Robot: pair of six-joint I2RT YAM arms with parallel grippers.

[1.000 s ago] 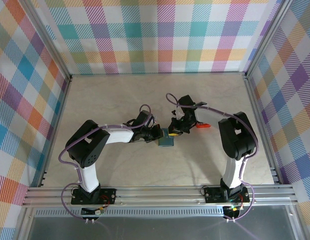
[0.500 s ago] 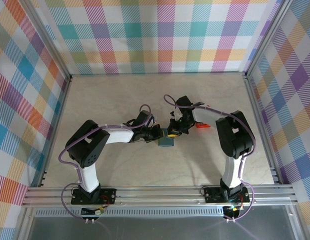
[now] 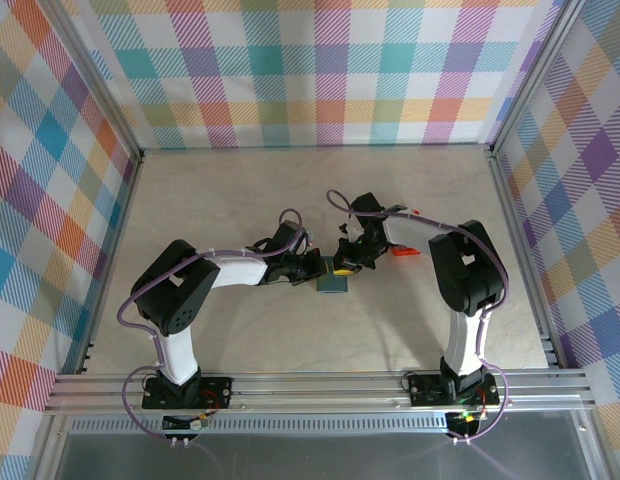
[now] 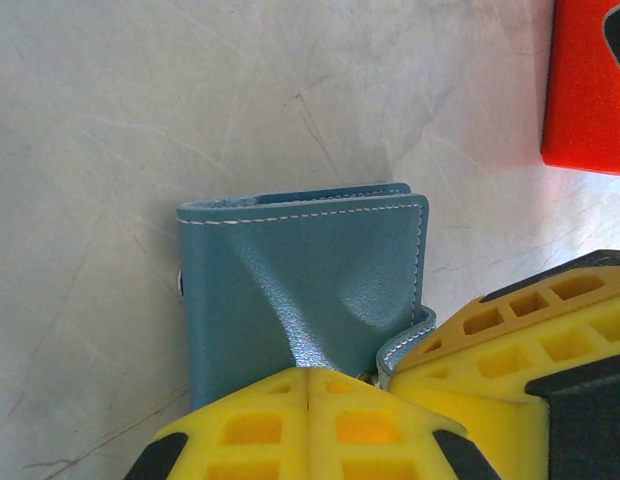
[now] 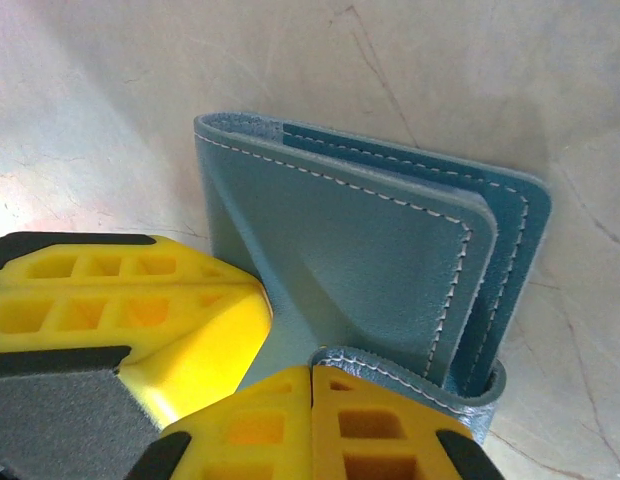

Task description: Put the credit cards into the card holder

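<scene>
Near you, mid-table [image 3: 240,330], the blue card holder [image 3: 333,285] lies folded, with both claws clenched on it. From overhead, your left gripper [image 3: 315,268] grasps it from the holder's 10 o'clock and your right gripper [image 3: 350,263] from its 1 o'clock. In your left wrist view the holder's puckered cover [image 4: 310,270] runs into the pressed-together yellow fingers [image 4: 250,430] at 6 o'clock. In your right wrist view the holder's curled lower edge [image 5: 340,250] is pinched at 6 o'clock. Farther off, a red tray [image 3: 403,252] sits at the holder's 2 o'clock.
</scene>
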